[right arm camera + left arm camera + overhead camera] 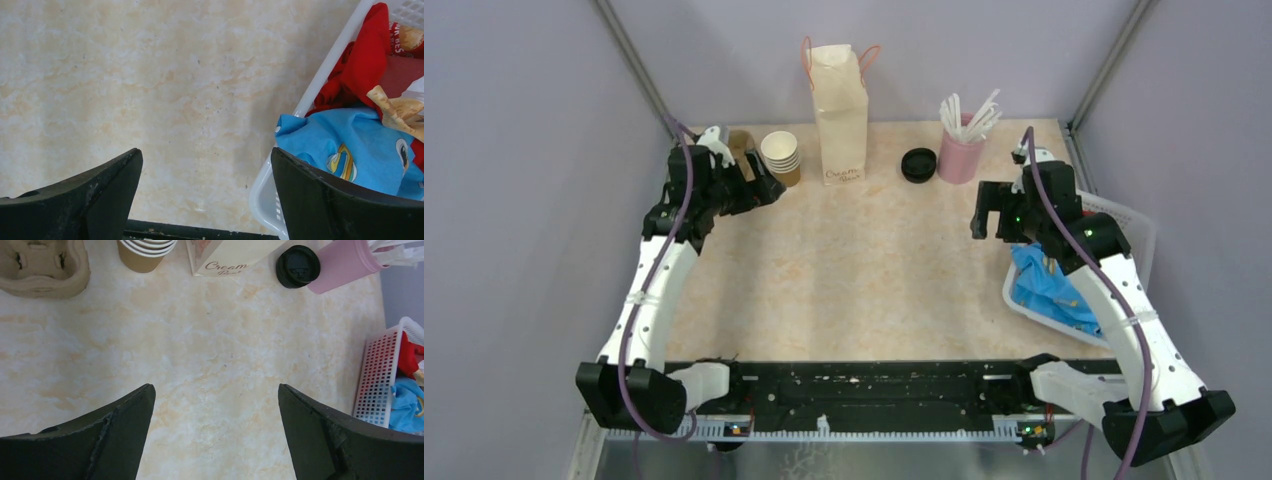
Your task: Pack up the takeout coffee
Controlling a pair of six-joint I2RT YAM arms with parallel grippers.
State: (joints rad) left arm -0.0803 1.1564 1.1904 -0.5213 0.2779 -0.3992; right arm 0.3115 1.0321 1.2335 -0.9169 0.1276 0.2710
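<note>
No brown cup with a black lid on it shows in any view. A stack of lidless brown paper cups (781, 157) stands at the back left, also in the left wrist view (146, 252). A loose black lid (918, 164) lies flat by the pink cup, also in the left wrist view (298, 266). A cream paper bag (839, 110) with handles stands at the back middle. My left gripper (762, 187) is open and empty above the table next to the cup stack (215, 387). My right gripper (990, 218) is open and empty over the basket's left edge (206, 150).
A cardboard cup carrier (42, 267) lies at the back left, partly behind my left gripper. A pink cup (961, 155) holds white sticks. A white basket (310, 95) with blue and red cloths (1049, 285) sits at the right.
</note>
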